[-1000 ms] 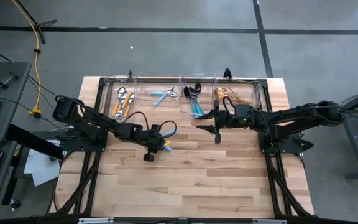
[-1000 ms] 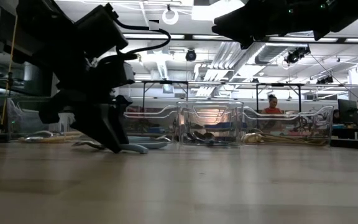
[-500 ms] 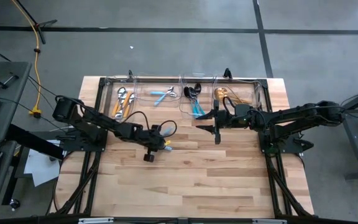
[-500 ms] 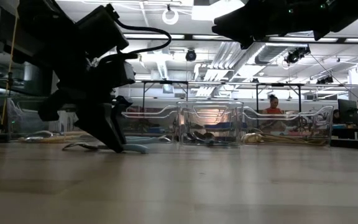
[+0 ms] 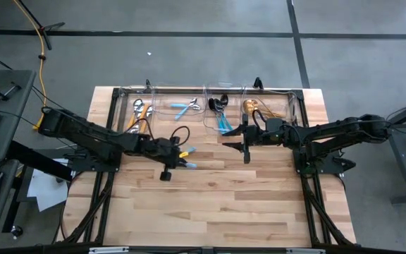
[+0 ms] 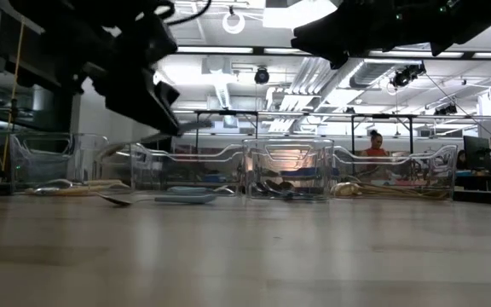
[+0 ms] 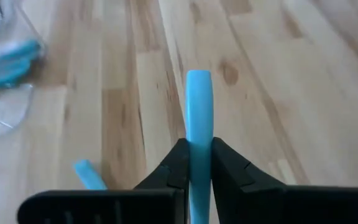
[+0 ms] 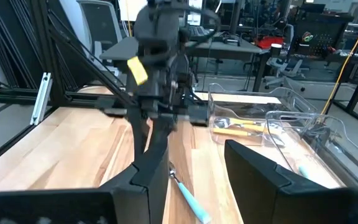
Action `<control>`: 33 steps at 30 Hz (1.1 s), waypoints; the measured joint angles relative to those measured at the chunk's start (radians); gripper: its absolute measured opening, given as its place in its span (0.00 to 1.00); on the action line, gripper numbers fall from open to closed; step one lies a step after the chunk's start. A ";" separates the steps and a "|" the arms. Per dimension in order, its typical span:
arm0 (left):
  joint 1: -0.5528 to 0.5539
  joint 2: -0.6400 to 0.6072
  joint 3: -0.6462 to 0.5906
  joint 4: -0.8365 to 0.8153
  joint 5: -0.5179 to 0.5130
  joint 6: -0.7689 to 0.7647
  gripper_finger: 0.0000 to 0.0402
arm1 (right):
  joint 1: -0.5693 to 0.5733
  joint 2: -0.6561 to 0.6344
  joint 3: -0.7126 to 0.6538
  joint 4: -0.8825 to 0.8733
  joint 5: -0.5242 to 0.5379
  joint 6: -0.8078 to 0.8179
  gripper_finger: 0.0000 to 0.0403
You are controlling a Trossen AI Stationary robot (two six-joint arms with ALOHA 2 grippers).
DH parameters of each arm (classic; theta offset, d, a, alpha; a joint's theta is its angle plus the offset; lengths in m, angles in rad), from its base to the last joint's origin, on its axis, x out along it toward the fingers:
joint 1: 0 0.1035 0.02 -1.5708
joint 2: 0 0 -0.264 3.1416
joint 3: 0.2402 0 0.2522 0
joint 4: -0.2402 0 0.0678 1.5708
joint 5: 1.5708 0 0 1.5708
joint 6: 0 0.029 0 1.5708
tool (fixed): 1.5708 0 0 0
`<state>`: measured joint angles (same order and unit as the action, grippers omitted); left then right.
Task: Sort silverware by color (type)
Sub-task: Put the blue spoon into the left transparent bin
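Pinching a light-blue plastic utensil handle [image 7: 198, 118], your left tool [image 7: 195, 163] hangs above the wooden counter [image 5: 224, 204]; your right tool [image 5: 245, 143] waits spread near the far edge.

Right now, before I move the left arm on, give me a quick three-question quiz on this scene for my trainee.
1. True or false: the left gripper is shut on a blue handle.
2. The right gripper is: A) open, holding nothing; B) shut on a gold fork.
3. How many blue-handled pieces lie loose on the table, outside the bins?

Key: 1 true; 2 A; 3 one.
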<state>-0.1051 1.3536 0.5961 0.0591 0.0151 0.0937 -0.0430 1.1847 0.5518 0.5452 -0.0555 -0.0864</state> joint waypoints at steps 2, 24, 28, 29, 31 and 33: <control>0.000 -0.036 0.000 0.006 0.000 0.014 0.06 | 0.000 0.000 0.000 0.000 0.000 0.000 0.35; 0.179 -0.082 -0.283 1.003 0.063 -0.027 0.06 | 0.000 0.149 0.000 0.295 -0.001 0.025 0.35; 0.184 -0.082 -0.283 1.005 0.059 -0.056 0.06 | -0.003 0.241 0.011 0.407 0.000 -0.006 0.35; 0.184 -0.082 -0.283 1.005 0.058 -0.057 0.06 | -0.003 0.255 0.020 0.424 -0.001 -0.008 0.35; 0.184 -0.082 -0.283 1.006 0.057 -0.057 0.06 | -0.003 0.272 0.040 0.438 0.000 -0.002 0.35; 0.184 -0.082 -0.283 1.009 0.049 -0.057 0.06 | -0.003 0.283 0.056 0.431 -0.001 0.000 0.35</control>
<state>0.0791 1.2716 0.3128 1.0679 0.0641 0.0368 -0.0460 1.4672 0.6079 0.9758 -0.0561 -0.0868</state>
